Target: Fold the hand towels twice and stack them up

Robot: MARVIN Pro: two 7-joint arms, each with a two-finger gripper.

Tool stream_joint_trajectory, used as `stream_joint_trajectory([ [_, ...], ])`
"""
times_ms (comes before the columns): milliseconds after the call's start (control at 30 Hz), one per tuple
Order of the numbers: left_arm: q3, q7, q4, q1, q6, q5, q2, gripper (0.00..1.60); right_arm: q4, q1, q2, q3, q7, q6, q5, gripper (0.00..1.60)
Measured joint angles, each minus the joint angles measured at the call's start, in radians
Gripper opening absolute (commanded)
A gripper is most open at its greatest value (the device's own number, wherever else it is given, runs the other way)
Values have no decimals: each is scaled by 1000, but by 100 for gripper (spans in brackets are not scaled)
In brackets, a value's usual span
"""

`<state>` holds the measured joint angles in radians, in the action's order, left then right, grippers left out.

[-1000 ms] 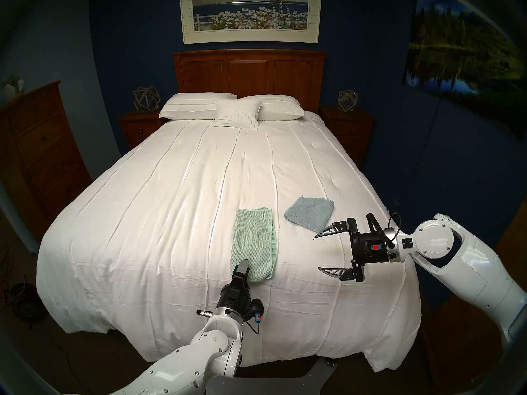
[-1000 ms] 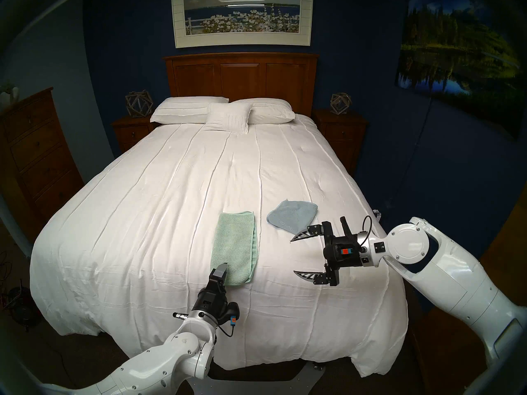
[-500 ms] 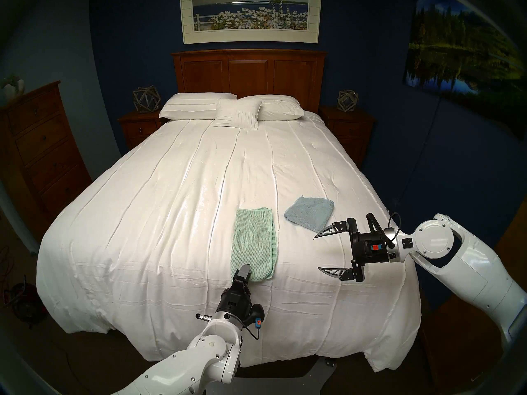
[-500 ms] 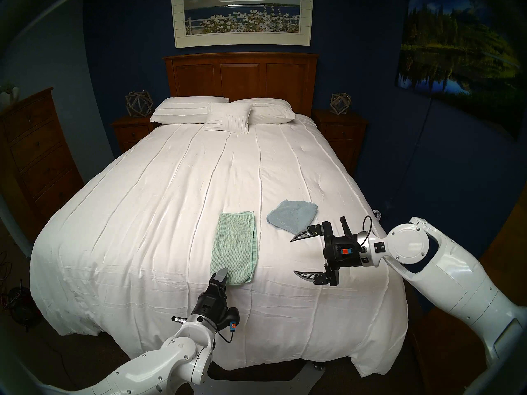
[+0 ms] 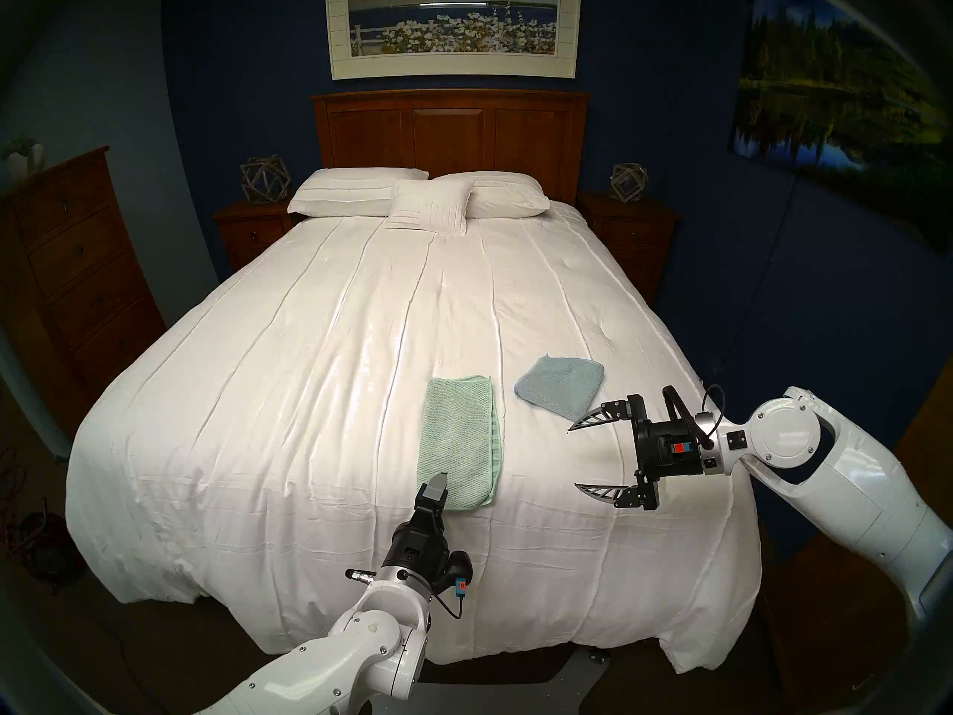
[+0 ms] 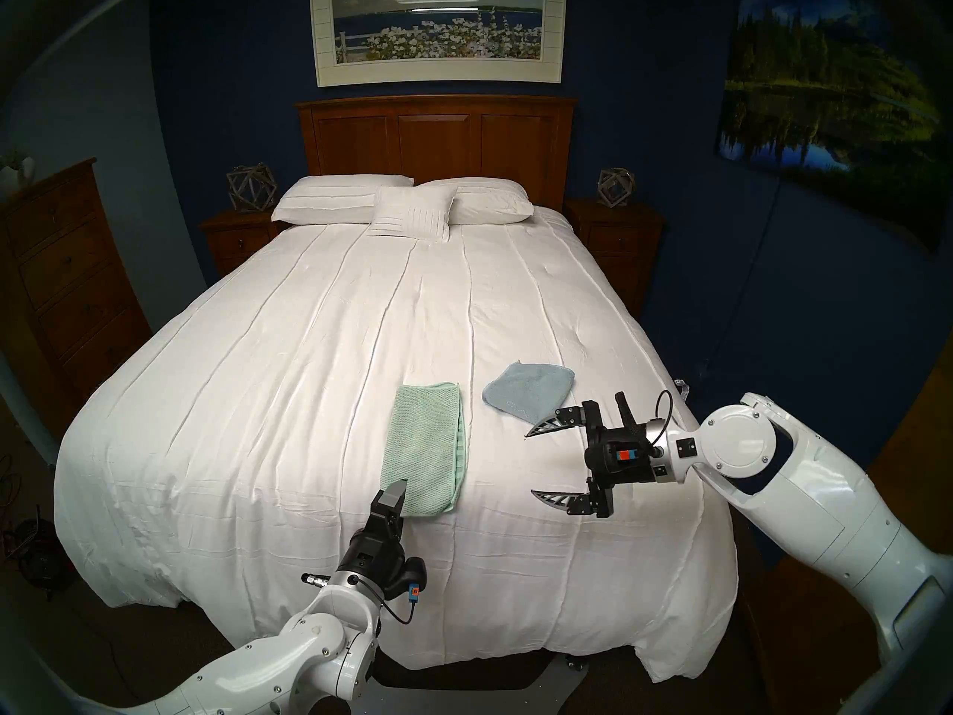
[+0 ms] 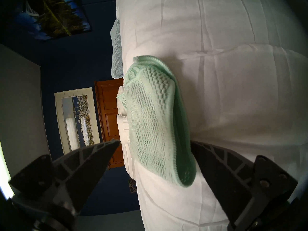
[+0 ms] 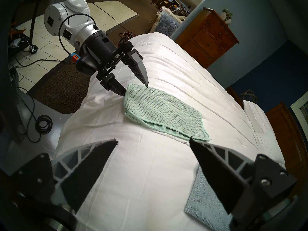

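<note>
My left gripper (image 8: 135, 89) has eased back and a touch to the left since a second ago, its tips now right at the near end of the green towel (image 5: 459, 443). The right gripper (image 5: 580, 458) hasn't budged. The left jaws are spread, one finger above the towel's near edge and one down at the bedspread (image 5: 289, 368), holding nothing yet. The right jaws hang wide apart over bare bedspread, empty. The green towel lies folded once into a long strip near the foot of the bed; the blue towel (image 5: 559, 386) sits folded just beyond it to the right, apart. So I judge I'm on the green towel's second fold. Next I need to pinch that near edge, both layers, and carry it over to the far end.
</note>
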<state>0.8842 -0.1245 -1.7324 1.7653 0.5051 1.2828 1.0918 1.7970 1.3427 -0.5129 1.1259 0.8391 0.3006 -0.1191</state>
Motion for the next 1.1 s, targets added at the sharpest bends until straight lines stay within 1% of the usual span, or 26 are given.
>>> stream_joint_trajectory([
  [233,7,0,-7,-3,7,-2,0,160,0,0,0,0,0,0,0,160],
  [367,8,4,5,-12,8,-7,8,158,0,0,0,0,0,0,0,160],
  [433,7,6,22,-18,8,-9,13,142,0,0,0,0,0,0,0,160],
  [467,7,6,28,-21,7,-10,15,131,0,0,0,0,0,0,0,160],
  [500,6,6,34,-22,7,-11,17,125,0,0,0,0,0,0,0,160],
  [533,6,6,37,-23,7,-12,18,115,0,0,0,0,0,0,0,160],
  [600,5,7,43,-27,6,-14,21,110,0,0,0,0,0,0,0,160],
  [633,5,7,44,-28,6,-14,22,86,0,0,0,0,0,0,0,160],
  [667,4,8,44,-29,6,-15,23,69,0,0,0,0,0,0,0,160],
  [733,4,10,44,-31,6,-15,25,62,0,0,0,0,0,0,0,160],
  [833,2,13,43,-34,7,-13,26,59,0,0,0,0,0,0,0,160],
  [867,2,14,41,-35,7,-11,26,53,0,0,0,0,0,0,0,160],
  [900,2,15,39,-36,7,-10,26,50,0,0,0,0,0,0,0,160],
  [933,2,17,36,-38,7,-8,25,44,0,0,0,0,0,0,0,160],
  [1000,1,23,29,-41,7,-2,22,8,0,0,0,0,0,0,0,160],
  [1033,0,29,24,-44,7,1,21,1,0,0,0,0,0,0,0,160],
  [1100,0,46,15,-48,8,4,19,0,0,0,0,0,0,0,0,160],
])
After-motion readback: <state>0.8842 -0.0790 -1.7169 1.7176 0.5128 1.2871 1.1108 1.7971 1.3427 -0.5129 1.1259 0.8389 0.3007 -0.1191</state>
